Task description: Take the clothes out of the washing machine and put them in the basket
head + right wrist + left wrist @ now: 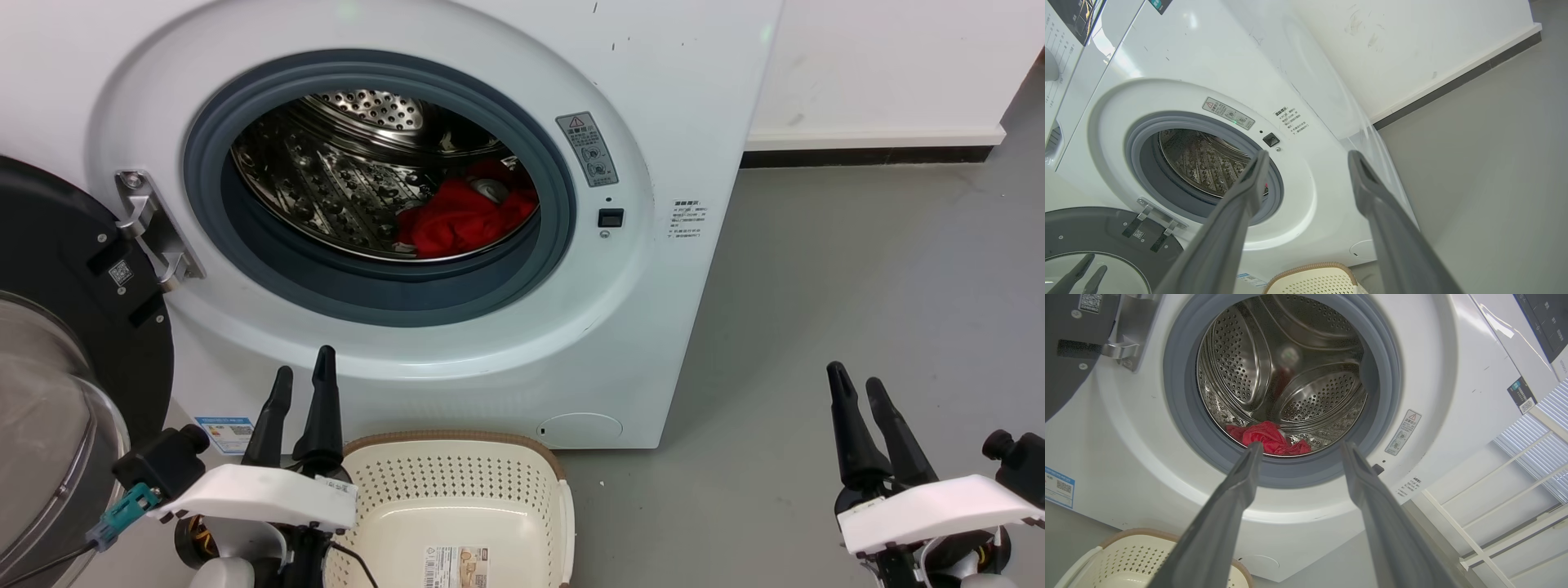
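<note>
Clothes in washing machine, basket in frnt, left gripper & right gripper both spread wide.

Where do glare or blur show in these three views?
Head view: even light, clothes sharp inside the washing machine. Left wrist view: left gripper soft up close, hazy reflection deep in the drum. Right wrist view: glare on the machine's upper front, right gripper soft.

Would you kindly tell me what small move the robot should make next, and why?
Probably reach the left gripper forward through the open porthole toward the clothes. They lie low in the drum of the washing machine, the basket holds no garment, and the left wrist view shows the open jaws aimed at the red fabric.
</note>
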